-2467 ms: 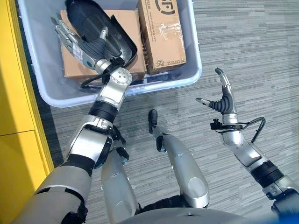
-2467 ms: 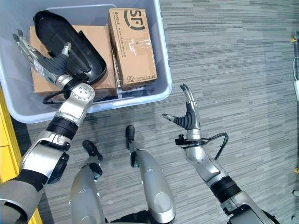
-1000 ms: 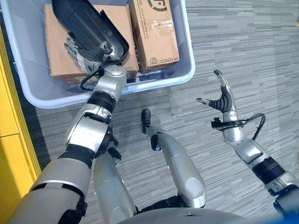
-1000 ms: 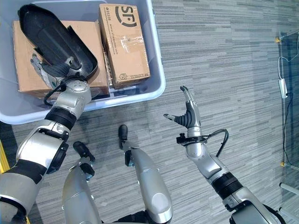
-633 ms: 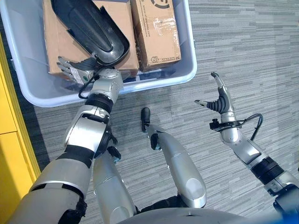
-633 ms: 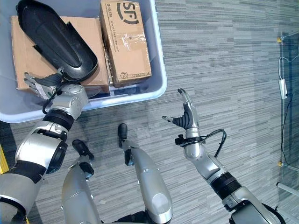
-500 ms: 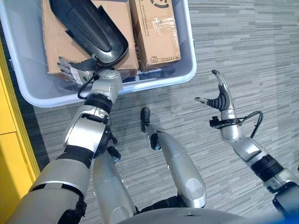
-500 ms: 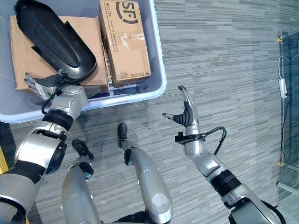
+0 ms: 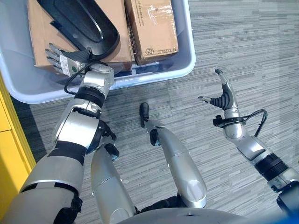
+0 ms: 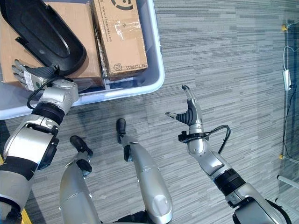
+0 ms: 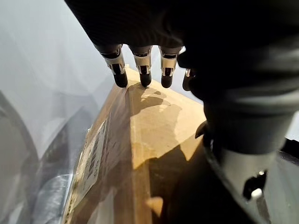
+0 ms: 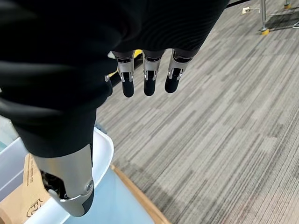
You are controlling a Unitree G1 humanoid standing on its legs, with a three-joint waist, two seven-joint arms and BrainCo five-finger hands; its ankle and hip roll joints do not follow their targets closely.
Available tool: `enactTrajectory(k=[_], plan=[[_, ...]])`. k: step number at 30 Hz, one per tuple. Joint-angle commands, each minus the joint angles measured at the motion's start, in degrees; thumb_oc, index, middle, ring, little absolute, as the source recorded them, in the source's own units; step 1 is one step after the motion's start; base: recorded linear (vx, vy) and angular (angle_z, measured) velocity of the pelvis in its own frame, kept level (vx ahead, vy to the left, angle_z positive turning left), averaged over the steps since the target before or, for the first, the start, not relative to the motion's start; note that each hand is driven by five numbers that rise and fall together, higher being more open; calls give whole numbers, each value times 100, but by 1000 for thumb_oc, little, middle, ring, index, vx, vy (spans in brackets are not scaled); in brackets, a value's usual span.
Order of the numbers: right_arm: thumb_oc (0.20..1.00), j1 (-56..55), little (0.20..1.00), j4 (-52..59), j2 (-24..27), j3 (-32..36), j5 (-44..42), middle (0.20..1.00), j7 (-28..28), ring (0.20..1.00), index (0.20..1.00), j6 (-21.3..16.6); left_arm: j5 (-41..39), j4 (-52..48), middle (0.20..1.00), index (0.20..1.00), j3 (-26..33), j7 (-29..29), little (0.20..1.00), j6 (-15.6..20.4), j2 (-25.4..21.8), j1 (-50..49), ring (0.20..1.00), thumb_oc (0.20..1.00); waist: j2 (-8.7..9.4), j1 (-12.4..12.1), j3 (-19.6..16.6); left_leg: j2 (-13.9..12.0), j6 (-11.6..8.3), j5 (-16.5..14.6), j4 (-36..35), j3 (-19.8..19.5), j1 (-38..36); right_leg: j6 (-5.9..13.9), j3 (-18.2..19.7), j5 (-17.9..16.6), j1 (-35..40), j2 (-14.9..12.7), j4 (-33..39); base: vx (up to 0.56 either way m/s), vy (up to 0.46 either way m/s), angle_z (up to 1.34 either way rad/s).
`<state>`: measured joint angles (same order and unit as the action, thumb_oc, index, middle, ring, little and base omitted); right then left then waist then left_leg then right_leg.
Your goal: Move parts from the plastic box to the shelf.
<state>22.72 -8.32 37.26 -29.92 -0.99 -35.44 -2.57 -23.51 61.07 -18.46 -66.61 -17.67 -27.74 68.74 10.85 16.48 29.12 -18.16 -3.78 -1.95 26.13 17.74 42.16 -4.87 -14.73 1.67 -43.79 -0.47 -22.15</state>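
Left eye view: left hand (image 9: 63, 61) fingers (image 9: 52, 55) straight, beside black part (image 9: 77, 23) | two cardboard boxes (image 9: 150, 25), one plastic box (image 9: 184, 56) | right hand (image 9: 222, 98) fingers spread.

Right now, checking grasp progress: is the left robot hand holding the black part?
No, the left robot hand lies open on the cardboard box, beside the black part.

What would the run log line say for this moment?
left hand: open over cardboard box in plastic box | right hand: open, idle
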Motion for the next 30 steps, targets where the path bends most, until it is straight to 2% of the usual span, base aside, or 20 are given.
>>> enactTrajectory(k=[1,2,5,8,9,11,14,18,22,24,30], plan=[[1000,-16,1000,287,35,253,63,1000,-122,1000,1000,-167,561,-166,1000,1000,-377,658,1000,488,-313,276,1000,1000,643,-11,67,-572,-350,-317,982,-146,163,621,115,342,129,-271,-285,0,0,0],[1000,-19,1000,272,30,257,79,1000,-117,1000,1000,-182,444,-167,1000,1000,-391,680,1000,503,-307,298,1000,1000,642,-8,67,-575,-348,-323,989,-147,166,624,113,342,125,-275,-291,0,0,0],[1000,-9,1000,287,24,244,90,1000,-111,1000,1000,-145,-67,-148,1000,1000,-334,849,1000,854,-230,334,1000,1000,649,7,67,-577,-357,-318,1000,-147,177,625,111,338,113,-273,-286,0,0,0],[1000,-31,1000,314,6,276,120,1000,-60,1000,1000,-99,-227,-173,1000,1000,-294,960,1000,1051,-156,366,1000,1000,661,28,67,-579,-355,-330,1020,-153,201,630,114,331,94,-274,-292,0,0,0],[1000,-57,1000,365,11,294,131,1000,-29,1000,1000,-34,-232,-271,1000,1000,-275,1134,1000,1309,-106,378,1000,1000,664,41,67,-578,-352,-337,1039,-151,212,629,116,321,75,-273,-304,0,0,0],[1000,-146,1000,397,43,331,106,1000,9,1000,1000,-85,-145,-486,1000,1000,-359,1241,1000,1528,-78,429,1000,1000,664,64,67,-591,-351,-330,1067,-150,221,625,138,330,62,-256,-338,0,0,0],[1000,-244,1000,443,63,376,111,1000,70,1000,1000,-121,4,-650,1000,1000,-420,1277,1000,1648,-62,423,1000,1000,658,77,67,-593,-346,-324,1073,-140,210,621,144,330,77,-246,-334,2,6,-2],[1000,-350,1000,506,83,388,126,1000,106,1000,1000,-176,457,-851,1000,1000,-563,1335,1000,1589,-92,371,1000,1000,634,63,67,-574,-331,-328,1069,-129,185,622,156,344,101,-240,-343,0,3,-1],[1000,-476,1000,553,114,415,113,1000,133,1000,1000,-217,476,-1108,1000,1000,-697,1524,1000,1279,-91,236,1000,1000,605,34,67,-562,-311,-322,1066,-133,178,620,146,335,113,-248,-326,0,0,0],[1000,-585,1000,591,119,441,99,1000,122,1000,1000,-212,532,-1352,1000,1000,-655,1501,1000,1440,-92,68,1000,1000,558,2,67,-548,-301,-311,1064,-135,178,624,149,356,110,-258,-343,0,0,0],[1000,-874,1000,718,116,604,218,1000,118,1000,1000,-238,926,-2075,1000,1000,-609,1336,1000,1595,-27,-352,1000,1000,450,-72,67,-506,-293,-235,968,-138,137,627,153,360,154,-264,-276,0,0,0]])
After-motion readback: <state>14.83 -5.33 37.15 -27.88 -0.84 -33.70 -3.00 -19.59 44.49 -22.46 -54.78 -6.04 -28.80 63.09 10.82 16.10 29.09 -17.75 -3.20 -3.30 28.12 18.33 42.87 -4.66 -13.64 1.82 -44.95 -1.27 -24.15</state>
